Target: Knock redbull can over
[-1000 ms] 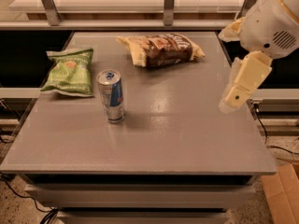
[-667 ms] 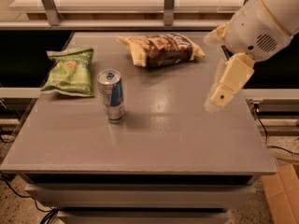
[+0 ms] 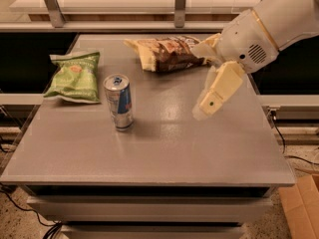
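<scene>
The redbull can [image 3: 118,101], slim, silver and blue with a pull-tab top, stands upright on the grey table [image 3: 164,148], left of the middle. My gripper [image 3: 208,102], cream-coloured, hangs from the white arm [image 3: 264,29] that reaches in from the upper right. It points down and to the left over the table's right half. It is well to the right of the can, apart from it, at about the can's height, and holds nothing that I can see.
A green snack bag [image 3: 75,77] lies at the left, just behind the can. A brown-and-yellow snack bag [image 3: 167,54] lies at the back middle, close behind the gripper. A cardboard box [image 3: 301,208] sits on the floor at the lower right.
The arm and gripper have moved left, from the table's right edge in over its right half, closer to the can. The can and the bags have not moved.
</scene>
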Robot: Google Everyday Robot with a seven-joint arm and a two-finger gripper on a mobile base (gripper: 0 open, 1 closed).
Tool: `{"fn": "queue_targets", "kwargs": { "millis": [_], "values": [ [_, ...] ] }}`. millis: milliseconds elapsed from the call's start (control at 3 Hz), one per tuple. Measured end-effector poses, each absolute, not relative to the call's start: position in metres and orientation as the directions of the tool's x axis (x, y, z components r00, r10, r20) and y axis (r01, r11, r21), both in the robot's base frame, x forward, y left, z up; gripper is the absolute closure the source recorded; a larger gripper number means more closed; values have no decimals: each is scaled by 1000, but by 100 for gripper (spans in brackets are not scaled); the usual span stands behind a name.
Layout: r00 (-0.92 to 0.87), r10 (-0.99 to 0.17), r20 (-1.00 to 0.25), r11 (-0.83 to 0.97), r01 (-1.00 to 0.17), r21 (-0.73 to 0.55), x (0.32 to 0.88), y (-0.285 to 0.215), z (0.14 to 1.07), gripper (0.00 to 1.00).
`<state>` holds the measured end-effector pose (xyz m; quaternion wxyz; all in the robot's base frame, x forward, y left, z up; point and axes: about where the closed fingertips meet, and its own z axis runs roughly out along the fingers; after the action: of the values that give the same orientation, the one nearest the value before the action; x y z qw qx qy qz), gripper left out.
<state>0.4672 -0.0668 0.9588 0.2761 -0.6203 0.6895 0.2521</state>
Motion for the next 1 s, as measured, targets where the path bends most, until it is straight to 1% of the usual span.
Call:
{"fn": "queue_targets", "kwargs": {
  "millis": [333, 1000],
  "values": [
    [-84, -650, -755, 80, -996, 41, 468, -46, 958, 0],
    [-107, -520, -847, 95, -993, 67, 468, -6, 937, 0]
  ]
}}
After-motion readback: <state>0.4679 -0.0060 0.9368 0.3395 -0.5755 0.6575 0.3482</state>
